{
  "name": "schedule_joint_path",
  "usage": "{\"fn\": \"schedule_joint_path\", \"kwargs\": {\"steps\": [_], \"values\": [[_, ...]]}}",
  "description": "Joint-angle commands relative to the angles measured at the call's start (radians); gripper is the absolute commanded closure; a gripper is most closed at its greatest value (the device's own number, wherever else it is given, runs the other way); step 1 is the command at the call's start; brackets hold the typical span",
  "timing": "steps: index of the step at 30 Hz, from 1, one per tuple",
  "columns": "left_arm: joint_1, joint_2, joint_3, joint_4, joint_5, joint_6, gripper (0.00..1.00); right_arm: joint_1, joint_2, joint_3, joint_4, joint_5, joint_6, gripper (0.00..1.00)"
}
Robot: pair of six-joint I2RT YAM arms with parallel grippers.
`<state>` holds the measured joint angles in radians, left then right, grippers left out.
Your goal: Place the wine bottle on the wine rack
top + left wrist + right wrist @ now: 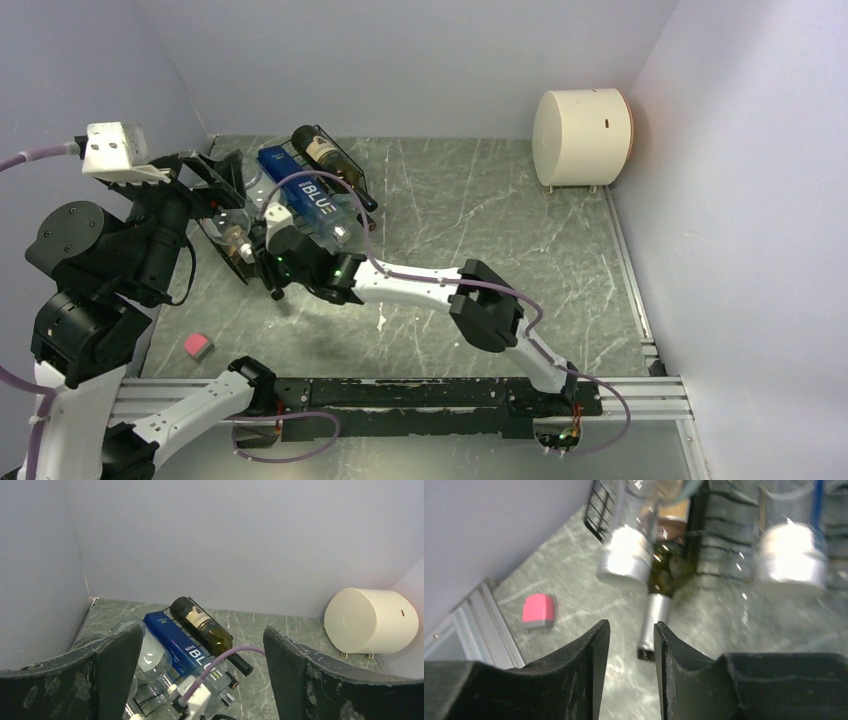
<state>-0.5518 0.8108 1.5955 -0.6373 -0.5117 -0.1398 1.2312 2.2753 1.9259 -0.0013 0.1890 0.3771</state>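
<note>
The black wire wine rack [355,178] stands at the back left and holds several bottles. A dark wine bottle [330,158] with a cream label lies on its top right slot, next to a blue bottle [303,195]; both show in the left wrist view, the dark bottle [207,630] and the blue one [175,645]. In the right wrist view another dark bottle [656,607] with a silver neck lies low in the rack [599,505], its neck pointing at my right gripper [631,645]. That gripper is slightly open and empty, just short of the neck. My left gripper [200,680] is wide open, raised left of the rack.
A small pink block [198,346] lies on the table near the left front, also in the right wrist view [538,611]. A cream cylinder [582,137] stands at the back right. Two silver-capped clear bottles [624,555] lie in the rack. Grey walls close in on the left and the back.
</note>
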Motion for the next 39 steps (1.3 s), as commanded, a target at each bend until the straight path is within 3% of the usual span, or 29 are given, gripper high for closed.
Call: {"fn": "schedule_joint_path", "kwargs": {"steps": [1, 6, 12, 22, 24, 28, 39], "values": [[0.006, 0.005, 0.028, -0.036, 0.014, -0.012, 0.05, -0.008, -0.18, -0.131, -0.044, 0.028, 0.039, 0.57], [0.006, -0.006, 0.025, -0.054, 0.012, -0.019, 0.05, -0.009, -0.401, -0.387, -0.097, 0.151, 0.109, 0.55], [0.006, -0.035, 0.001, -0.069, 0.023, -0.024, 0.04, -0.009, -0.638, -0.597, -0.333, 0.383, 0.165, 0.47], [0.006, -0.105, -0.007, -0.163, -0.002, -0.054, 0.04, -0.011, -0.928, -0.539, -0.931, 0.882, 0.345, 0.4], [0.006, -0.127, -0.012, -0.177, 0.003, -0.058, 0.04, -0.011, -0.972, -0.512, -0.983, 0.916, 0.351, 0.38], [0.007, -0.153, 0.01, -0.23, 0.004, -0.072, 0.04, -0.011, -1.071, -0.486, -0.981, 0.922, 0.285, 0.29], [0.007, -0.196, 0.082, -0.296, 0.001, -0.08, 0.04, -0.012, -1.394, -0.544, -0.651, 0.838, -0.024, 0.03]]}}
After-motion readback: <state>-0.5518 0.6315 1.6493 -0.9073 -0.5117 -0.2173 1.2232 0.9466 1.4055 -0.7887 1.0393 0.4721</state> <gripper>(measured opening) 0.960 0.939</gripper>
